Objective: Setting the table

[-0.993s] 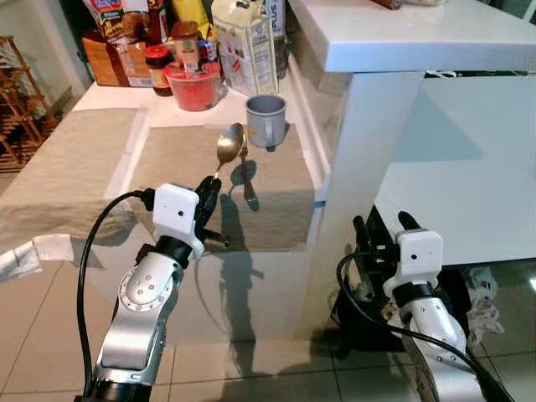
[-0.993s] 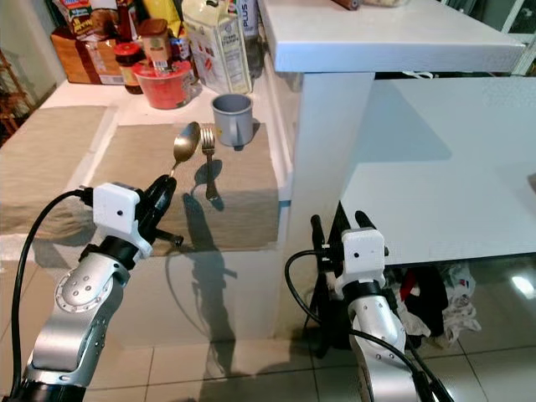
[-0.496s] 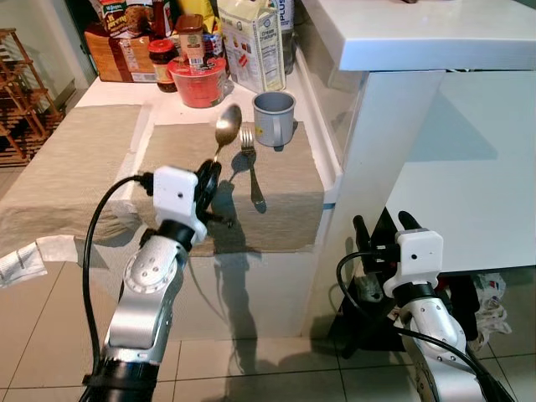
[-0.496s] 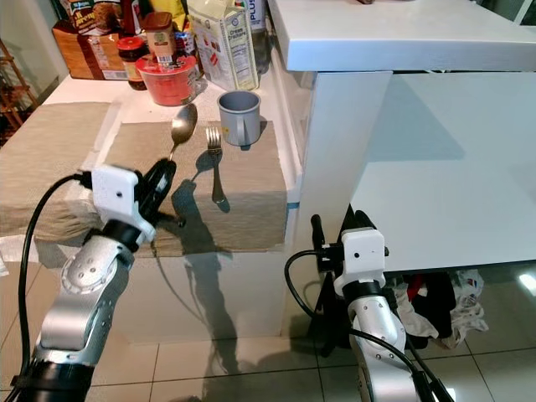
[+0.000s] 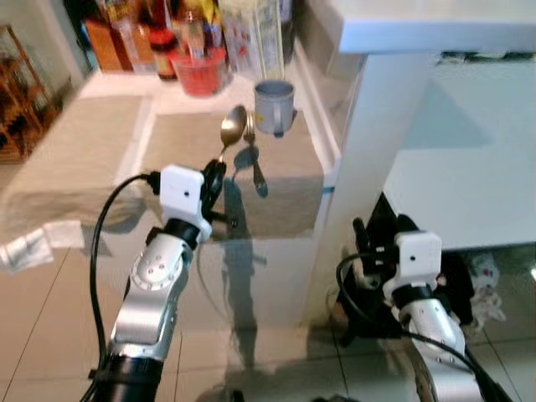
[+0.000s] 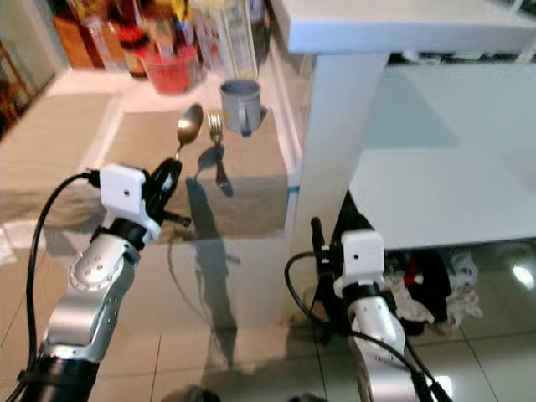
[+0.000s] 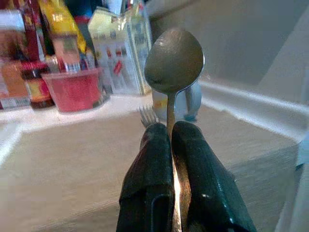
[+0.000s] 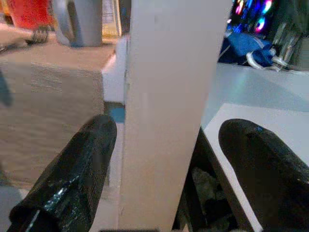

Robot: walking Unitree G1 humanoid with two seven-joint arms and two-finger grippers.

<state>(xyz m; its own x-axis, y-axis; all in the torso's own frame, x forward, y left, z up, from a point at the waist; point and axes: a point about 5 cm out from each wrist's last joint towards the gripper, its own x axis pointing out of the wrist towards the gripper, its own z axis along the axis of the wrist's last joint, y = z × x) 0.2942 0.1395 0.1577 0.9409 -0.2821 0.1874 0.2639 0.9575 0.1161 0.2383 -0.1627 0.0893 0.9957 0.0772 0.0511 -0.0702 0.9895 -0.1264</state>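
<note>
**Fork and mug down, spoon still in pincer**

Left pincer (image 5: 213, 177) is clamping the spoon (image 5: 232, 128) by its handle, bowl up, hovering over the placemat (image 5: 285, 188) near the surface's front edge. Fork (image 5: 254, 159) and grey mug (image 5: 273, 105) are already sitting on the mat, mug toward the back. Open mat is lying left of the fork. White pillar (image 5: 368, 151) is crowding the right edge; jars and cartons (image 5: 201, 50) are filling the back. Right pincer (image 8: 159, 169) is hanging idle, fingers apart.

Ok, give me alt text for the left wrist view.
Two black fingers pinch a spoon by its handle, bowl up, over a beige placemat. Behind it are a fork, a grey mug, a red tub and cartons, blurred.
</note>
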